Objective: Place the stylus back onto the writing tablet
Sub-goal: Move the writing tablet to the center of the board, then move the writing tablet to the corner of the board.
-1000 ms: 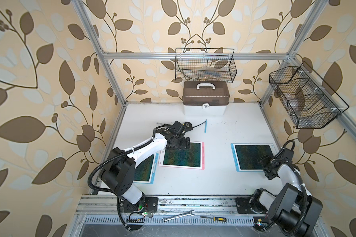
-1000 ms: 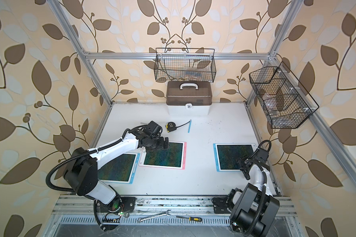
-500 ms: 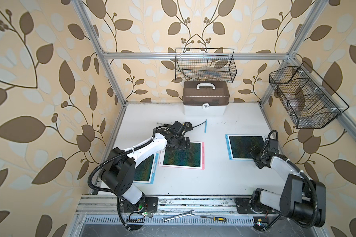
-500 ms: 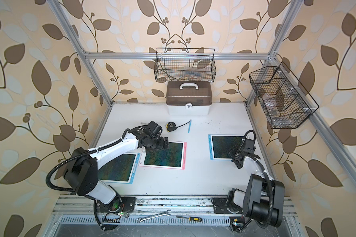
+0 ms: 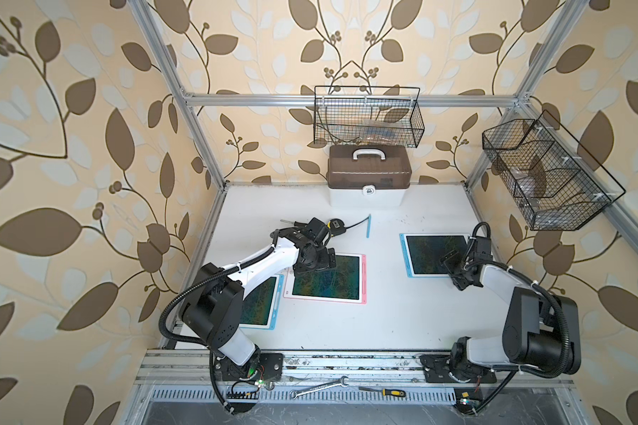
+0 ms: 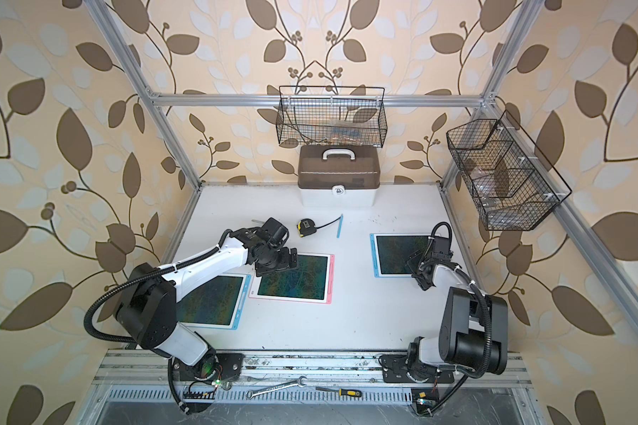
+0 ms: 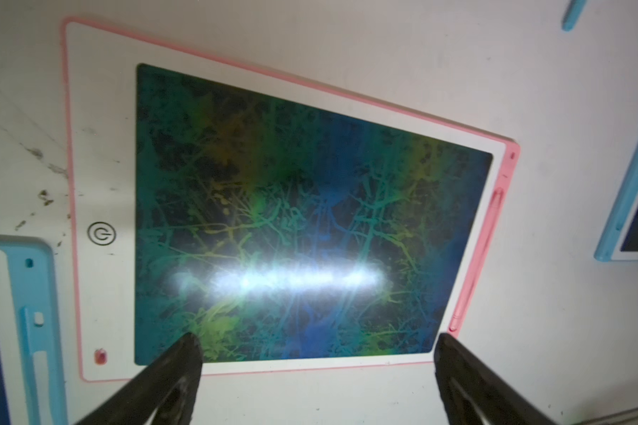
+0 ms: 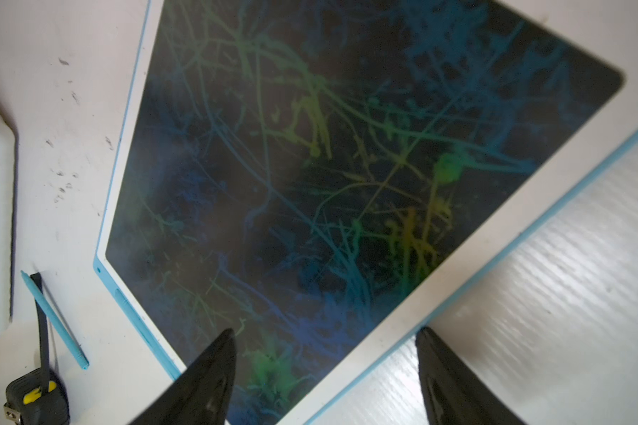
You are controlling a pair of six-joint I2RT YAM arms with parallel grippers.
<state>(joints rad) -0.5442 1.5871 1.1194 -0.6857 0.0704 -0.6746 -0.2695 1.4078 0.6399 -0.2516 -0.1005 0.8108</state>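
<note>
While both arms are stretched over the white table (image 5: 383,320), its rear is taken up by a brown-lidded toolbox (image 5: 369,173). A wire basket (image 5: 367,117) is hung above the toolbox, and a second basket (image 5: 546,176) is fixed to the right-hand frame.

Three writing tablets are laid flat on the table. A left blue-framed tablet (image 5: 258,305) is partly hidden under the left arm. A pink-framed tablet (image 5: 328,277) sits just beside it, with a pink stylus (image 7: 476,257) seated along one edge. A right blue-framed tablet (image 5: 431,254) lies well apart from both.

The left gripper (image 7: 315,342) is held above the pink-framed tablet, its jaws spread wide and nothing caught between them. The right gripper (image 8: 326,333) is placed at the right edge of the right blue-framed tablet, jaws parted. One finger is seen over the dark screen and the other just past the blue rim (whether either touches the tablet cannot be told).

A tape measure (image 5: 337,225) is found in front of the toolbox. The blue stylus (image 5: 368,226) lies loose on the table just beside it, between it and the right blue-framed tablet. The stylus touches no tablet, and it is crossed near one end by the tape's black strip, as the right wrist view shows (image 8: 54,320).
</note>
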